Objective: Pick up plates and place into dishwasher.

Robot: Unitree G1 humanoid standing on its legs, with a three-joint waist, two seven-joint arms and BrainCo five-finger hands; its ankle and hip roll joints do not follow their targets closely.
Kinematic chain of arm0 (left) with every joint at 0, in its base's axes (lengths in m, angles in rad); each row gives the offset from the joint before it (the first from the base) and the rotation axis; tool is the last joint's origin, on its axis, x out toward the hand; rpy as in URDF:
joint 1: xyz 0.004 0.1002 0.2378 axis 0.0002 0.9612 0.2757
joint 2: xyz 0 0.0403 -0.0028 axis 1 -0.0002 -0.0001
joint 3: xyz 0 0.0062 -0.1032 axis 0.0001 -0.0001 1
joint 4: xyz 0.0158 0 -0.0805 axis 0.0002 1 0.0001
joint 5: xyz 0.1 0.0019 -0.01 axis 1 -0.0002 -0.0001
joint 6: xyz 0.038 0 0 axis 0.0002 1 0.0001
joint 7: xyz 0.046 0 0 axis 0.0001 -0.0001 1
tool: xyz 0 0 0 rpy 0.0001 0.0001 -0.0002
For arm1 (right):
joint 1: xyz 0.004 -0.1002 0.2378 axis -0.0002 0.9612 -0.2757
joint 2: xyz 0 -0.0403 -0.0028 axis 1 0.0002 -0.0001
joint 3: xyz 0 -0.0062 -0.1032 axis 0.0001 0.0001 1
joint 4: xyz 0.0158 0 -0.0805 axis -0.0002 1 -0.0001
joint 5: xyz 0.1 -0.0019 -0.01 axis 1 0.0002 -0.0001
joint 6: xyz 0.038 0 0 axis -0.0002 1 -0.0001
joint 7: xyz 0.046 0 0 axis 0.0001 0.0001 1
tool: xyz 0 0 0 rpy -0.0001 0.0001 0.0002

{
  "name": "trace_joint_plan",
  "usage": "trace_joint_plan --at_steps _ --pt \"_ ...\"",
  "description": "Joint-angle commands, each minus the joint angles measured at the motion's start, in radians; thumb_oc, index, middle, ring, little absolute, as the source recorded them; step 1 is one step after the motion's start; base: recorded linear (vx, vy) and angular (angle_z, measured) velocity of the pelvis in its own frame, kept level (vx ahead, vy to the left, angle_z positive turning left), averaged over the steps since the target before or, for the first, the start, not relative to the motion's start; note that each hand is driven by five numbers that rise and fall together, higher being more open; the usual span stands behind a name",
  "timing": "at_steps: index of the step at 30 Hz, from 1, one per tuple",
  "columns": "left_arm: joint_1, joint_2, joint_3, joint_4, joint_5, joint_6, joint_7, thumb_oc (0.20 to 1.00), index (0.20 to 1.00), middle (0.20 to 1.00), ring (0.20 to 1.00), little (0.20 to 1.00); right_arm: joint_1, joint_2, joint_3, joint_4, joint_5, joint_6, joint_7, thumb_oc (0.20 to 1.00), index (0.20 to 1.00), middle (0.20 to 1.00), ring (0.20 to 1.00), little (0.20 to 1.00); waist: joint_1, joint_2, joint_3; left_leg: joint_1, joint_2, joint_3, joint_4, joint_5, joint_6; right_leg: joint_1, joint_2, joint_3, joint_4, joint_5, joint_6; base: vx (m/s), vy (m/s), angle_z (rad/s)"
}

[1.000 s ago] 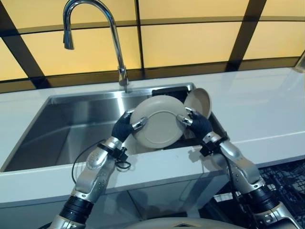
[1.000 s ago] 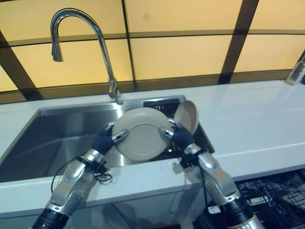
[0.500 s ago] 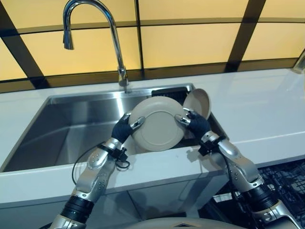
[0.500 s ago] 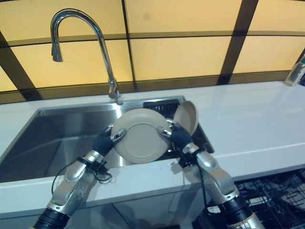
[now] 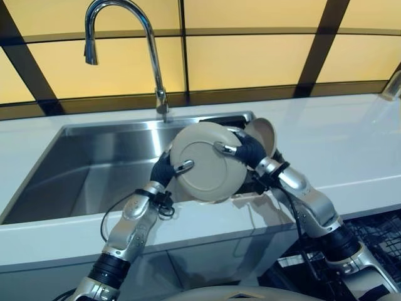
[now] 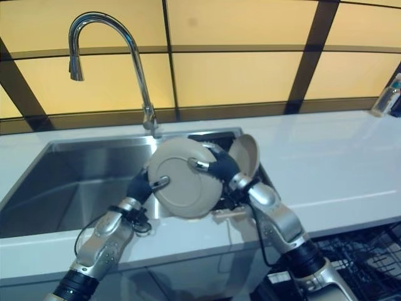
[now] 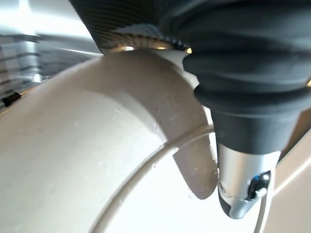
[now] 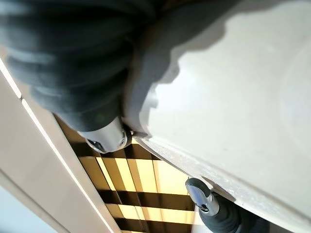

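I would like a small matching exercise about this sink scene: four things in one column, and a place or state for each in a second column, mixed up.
Things:
1. large plate
2. smaller plate
3. faucet
4. dishwasher rack

Places or states:
A. behind the sink, on the counter
B. held between left hand and right hand
C. below the counter, at the lower right
D. leaning upright in the sink's right end

Pairs: 1-B, 2-D, 3-A, 4-C

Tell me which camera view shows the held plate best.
The left eye view: the whole round plate shows between the left hand and right hand. The right eye view shows it similarly; the wrist views give close partial surfaces.
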Motion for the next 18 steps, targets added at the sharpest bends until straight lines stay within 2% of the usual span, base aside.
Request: trace_joint_plan --at_steps 1,5,12,18 --pt "-0.161 -0.04 -0.068 0.041 -0.004 -0.039 -0.01 1.0 1.0 1.0 1.0 1.0 -0.176 0.021 -0.053 -0.026 -0.015 -0.046 -0.014 0.2 0.2 0.2 0.2 0.2 0.004 -0.023 -0.015 0.037 -0.016 -0.003 0.007 -0.125 0.019 -0.068 -0.013 0.003 0.004 0.008 0.05 0.0 0.0 0.0" --pt "-0.179 -0.043 -0.061 0.048 -0.009 -0.031 0.0 1.0 1.0 1.0 1.0 1.0 -0.22 -0.012 -0.092 0.0 -0.017 -0.057 -0.045 0.2 0.2 0.2 0.2 0.2 -0.004 -0.028 -0.017 0.038 -0.012 0.006 0.007 -0.125 0.018 -0.069 -0.011 0.005 0.004 0.008 0.047 0.0 -0.001 -0.03" --pt "-0.177 -0.043 -0.045 0.071 -0.005 -0.025 -0.007 1.0 1.0 1.0 1.0 1.0 -0.189 -0.042 -0.161 0.015 -0.039 -0.073 -0.084 0.2 0.2 0.2 0.2 0.2 -0.023 -0.03 -0.015 0.043 -0.011 0.018 0.007 -0.129 0.021 -0.072 -0.008 0.022 0.004 0.009 0.045 0.01 -0.009 -0.04" --pt "-0.174 -0.035 -0.038 0.084 -0.008 -0.032 -0.008 1.0 1.0 1.0 1.0 1.0 -0.155 -0.089 -0.226 0.056 -0.111 -0.131 -0.154 0.2 0.2 0.2 0.2 0.2 -0.048 -0.027 -0.012 0.046 -0.008 0.039 0.007 -0.132 0.022 -0.079 -0.006 0.034 0.004 0.013 0.045 0.01 -0.003 -0.06"
